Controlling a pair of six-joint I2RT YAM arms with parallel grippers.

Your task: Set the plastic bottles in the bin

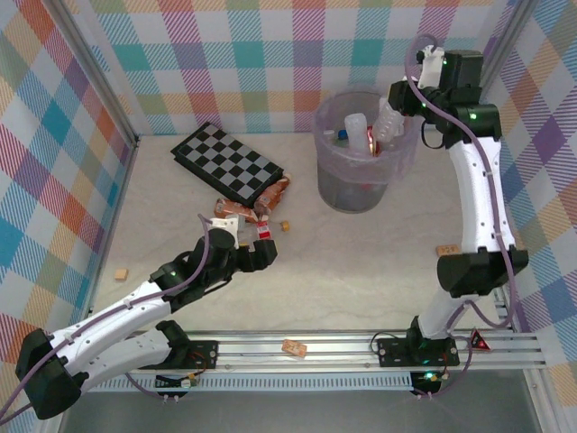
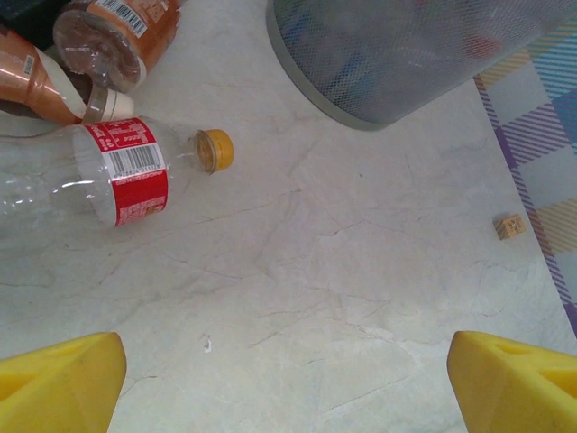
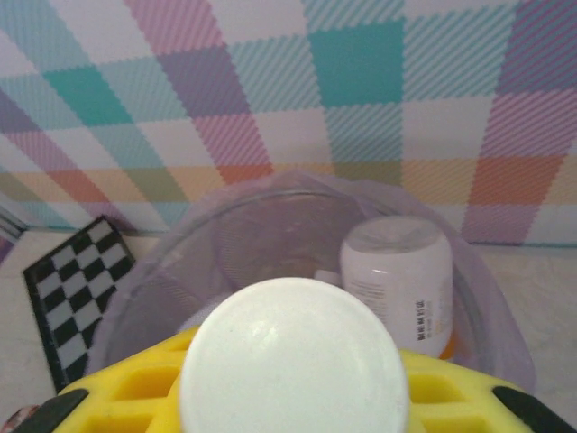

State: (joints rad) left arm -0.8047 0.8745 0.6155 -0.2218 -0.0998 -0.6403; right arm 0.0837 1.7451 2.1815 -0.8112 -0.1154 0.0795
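One bottle (image 3: 293, 361) sits clamped tight in the right hand (image 1: 395, 106).

A pale marbled table (image 1: 361, 271) carries a translucent purple bin (image 1: 356, 185) standing upright toward the back, a black-and-white checkerboard (image 1: 225, 162) lying flat to its left, several plastic bottles (image 1: 227, 209) on their sides at the board's near edge, and small tan cubes (image 1: 120, 273) scattered well apart.

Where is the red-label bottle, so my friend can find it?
Start at the black-and-white checkerboard left of the purple bin. Bottles lie huddled at the board's near corner. Yours is the clear one with a red label and yellow cap; its neighbours are brown.
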